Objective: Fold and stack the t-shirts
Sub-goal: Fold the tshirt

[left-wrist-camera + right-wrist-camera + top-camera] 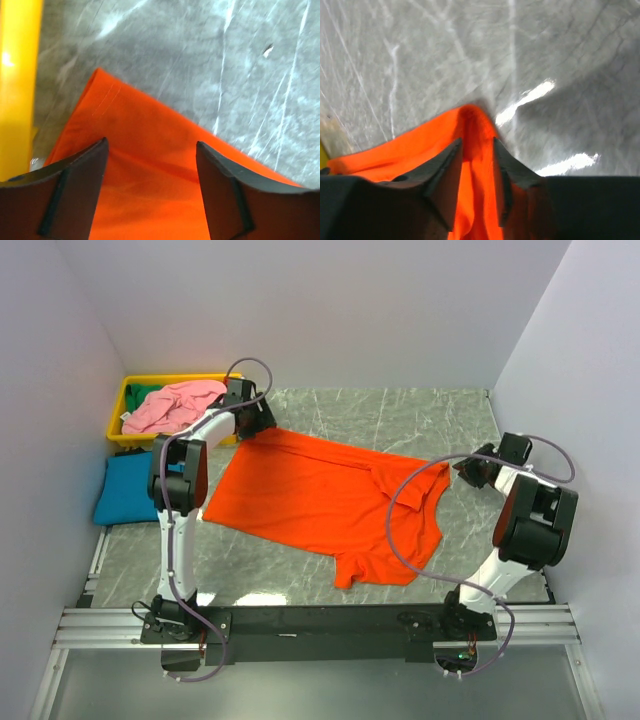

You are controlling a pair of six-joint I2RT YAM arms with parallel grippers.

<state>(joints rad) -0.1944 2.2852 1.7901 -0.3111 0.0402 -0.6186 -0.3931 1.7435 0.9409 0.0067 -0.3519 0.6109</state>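
The bright orange t-shirt (310, 500) lies spread flat in the middle of the table, with a sleeve folded over at its right. My left gripper (257, 424) is open just above the shirt's far left corner (130, 115), its fingers (75, 185) straddling the cloth. My right gripper (466, 470) is at the shirt's far right corner, partly open around a ridge of orange cloth (420, 145). The teal blue t-shirt (125, 490) lies folded at the left edge. The pale pink t-shirt (175, 405) is crumpled in the tray.
The yellow tray (118, 410) stands at the far left, close beside my left gripper, and its rim shows in the left wrist view (17, 75). A bit of green cloth (145, 393) also lies in it. White walls close in the table on three sides.
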